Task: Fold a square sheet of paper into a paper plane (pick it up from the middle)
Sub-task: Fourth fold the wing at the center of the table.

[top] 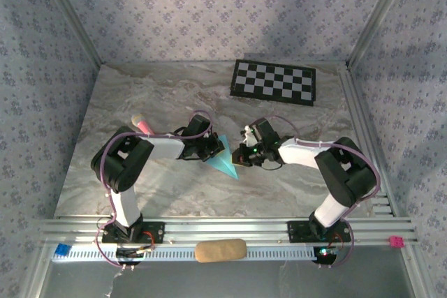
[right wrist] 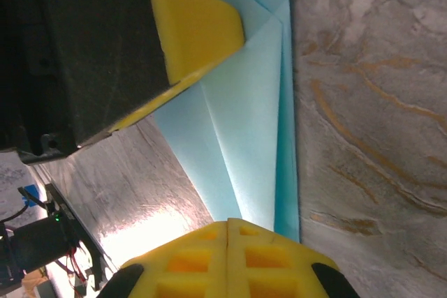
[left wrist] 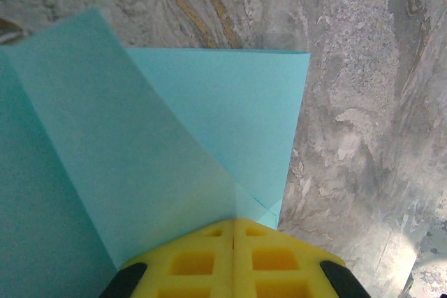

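Mid-frame in the top view, the light blue paper sheet [top: 225, 165], creased into a pointed wedge, is clamped by the left hand [top: 214, 150]; wing folds seem left to do.

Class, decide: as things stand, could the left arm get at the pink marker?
Probably not yet: the left tool is shut on the folded blue paper, and the pink marker lies back beside that arm's elbow. Nothing else seems to block it.

The sheet of paper [left wrist: 105, 158] runs past the left edge.
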`<move>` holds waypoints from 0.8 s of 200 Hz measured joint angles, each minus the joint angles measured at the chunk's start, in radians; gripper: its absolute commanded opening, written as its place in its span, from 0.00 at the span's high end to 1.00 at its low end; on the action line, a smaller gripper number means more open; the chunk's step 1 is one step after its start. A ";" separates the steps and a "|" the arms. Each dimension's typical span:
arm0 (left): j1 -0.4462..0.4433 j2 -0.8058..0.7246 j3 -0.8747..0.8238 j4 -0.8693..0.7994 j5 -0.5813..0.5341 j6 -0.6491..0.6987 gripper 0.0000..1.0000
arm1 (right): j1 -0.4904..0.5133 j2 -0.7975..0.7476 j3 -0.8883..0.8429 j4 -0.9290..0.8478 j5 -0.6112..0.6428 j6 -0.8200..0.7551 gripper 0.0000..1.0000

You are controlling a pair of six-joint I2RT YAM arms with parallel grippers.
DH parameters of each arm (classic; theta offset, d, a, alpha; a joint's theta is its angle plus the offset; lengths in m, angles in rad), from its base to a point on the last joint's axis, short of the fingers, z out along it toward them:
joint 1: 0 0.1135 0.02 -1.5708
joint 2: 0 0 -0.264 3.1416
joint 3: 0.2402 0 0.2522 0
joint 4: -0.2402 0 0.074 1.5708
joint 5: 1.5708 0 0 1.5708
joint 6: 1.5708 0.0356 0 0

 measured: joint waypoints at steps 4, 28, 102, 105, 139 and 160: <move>0.000 0.000 0.000 0.000 0.000 0.000 0.92 | 0.000 0.000 0.000 0.003 -0.002 0.001 1.00; 0.000 0.000 0.000 0.001 0.000 0.000 0.93 | 0.005 0.001 0.001 0.014 -0.016 0.005 1.00; 0.000 0.000 0.000 0.003 -0.001 0.000 0.93 | 0.018 0.090 0.043 0.013 -0.032 0.005 1.00; 0.000 0.000 0.000 0.003 -0.001 0.000 0.92 | 0.018 0.093 0.043 0.013 -0.032 0.005 1.00; 0.000 0.000 0.000 0.005 -0.001 0.000 0.92 | 0.018 0.100 0.011 0.018 -0.032 -0.002 1.00; 0.000 0.000 0.000 0.007 0.001 0.004 0.91 | 0.011 0.103 -0.014 0.045 -0.041 -0.005 1.00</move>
